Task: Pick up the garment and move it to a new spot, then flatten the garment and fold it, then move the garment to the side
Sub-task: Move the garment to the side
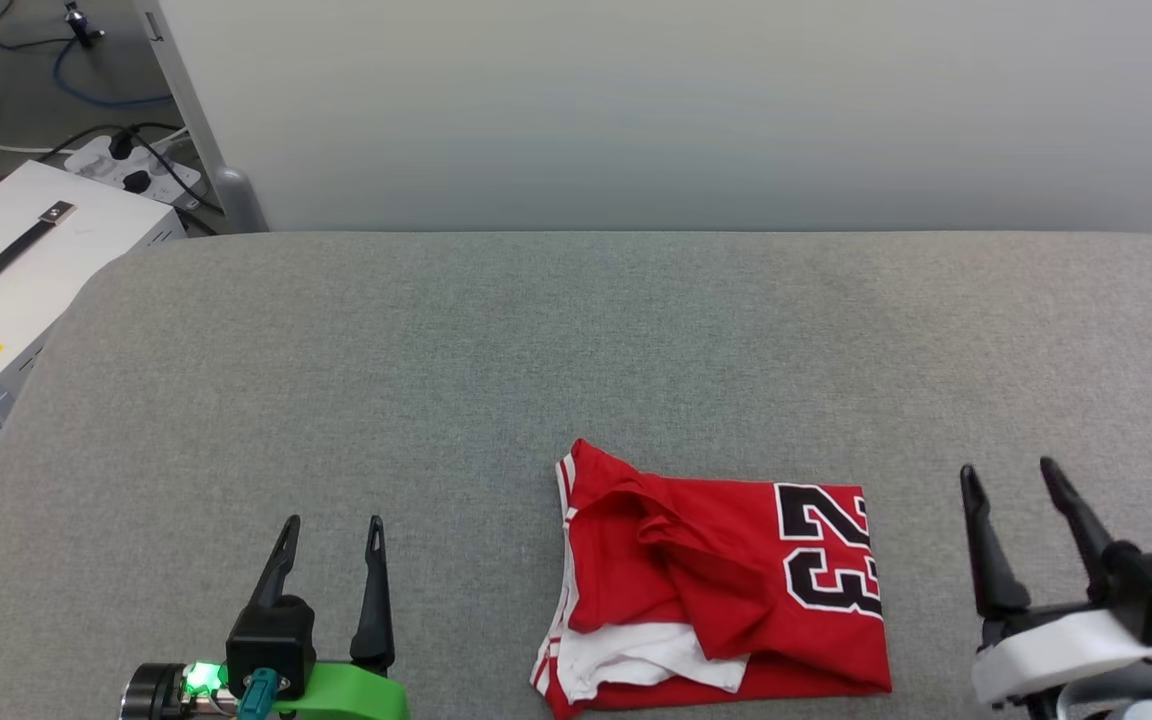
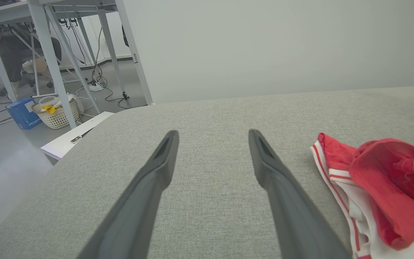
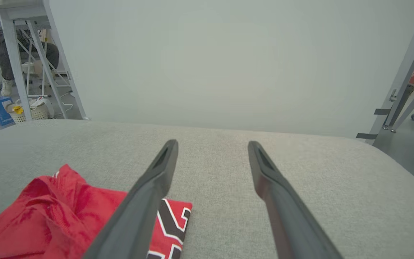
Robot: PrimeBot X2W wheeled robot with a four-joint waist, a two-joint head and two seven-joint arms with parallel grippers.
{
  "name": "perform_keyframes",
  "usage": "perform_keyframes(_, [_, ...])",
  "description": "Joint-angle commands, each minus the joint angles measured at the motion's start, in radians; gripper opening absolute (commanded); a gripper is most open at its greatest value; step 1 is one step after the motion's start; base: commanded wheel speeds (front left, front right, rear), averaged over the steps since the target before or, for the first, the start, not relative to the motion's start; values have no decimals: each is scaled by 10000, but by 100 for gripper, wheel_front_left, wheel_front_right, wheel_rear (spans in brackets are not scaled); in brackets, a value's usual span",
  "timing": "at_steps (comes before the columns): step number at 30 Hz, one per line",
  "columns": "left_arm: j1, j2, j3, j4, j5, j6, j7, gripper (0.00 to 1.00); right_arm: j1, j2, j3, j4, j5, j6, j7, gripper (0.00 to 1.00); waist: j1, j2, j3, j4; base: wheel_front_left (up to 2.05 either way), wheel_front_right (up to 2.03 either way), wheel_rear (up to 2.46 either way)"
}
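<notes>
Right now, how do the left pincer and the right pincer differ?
The left pincer sits on a green mount; the right pincer on a white mount. The left pincer's fingers stand nearly upright in the head view; the right pincer's lean left. The right pincer lies nearer the garment. Both are open, empty, over the grey cushion.

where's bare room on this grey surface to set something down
The whole far half of the grey padded surface, from the wall down to the red jersey, is bare. So is the stretch between the left gripper and the jersey. Tightest: the narrow strip between the jersey and the right gripper.
</notes>
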Motion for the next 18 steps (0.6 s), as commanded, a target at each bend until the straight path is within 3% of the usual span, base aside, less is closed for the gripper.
perform_keyframes(1, [43,41,9,-10,-20,-11,-57,100,-462,-250,-97,-165,-10,-7,-91,100,0,58,62,12,0,0,0])
perform_keyframes(6, [-105,27,-24,-31,-10,-37,-57,100,-1467,-1259,131,-231,371,-7,486,100,0,58,254,54,0,0,0])
perform_keyframes(14, [-329,-45,-92,-71,-26,-43,-57,100,-2606,-3431,1648,-493,3349,-7,4925,100,0,58,680,193,0,0,0])
perform_keyframes(18, [-474,-88,-131,-84,-38,-52,-57,100,-2604,-4140,2253,-359,5040,-7,7163,100,0,58,946,257,0,0,0])
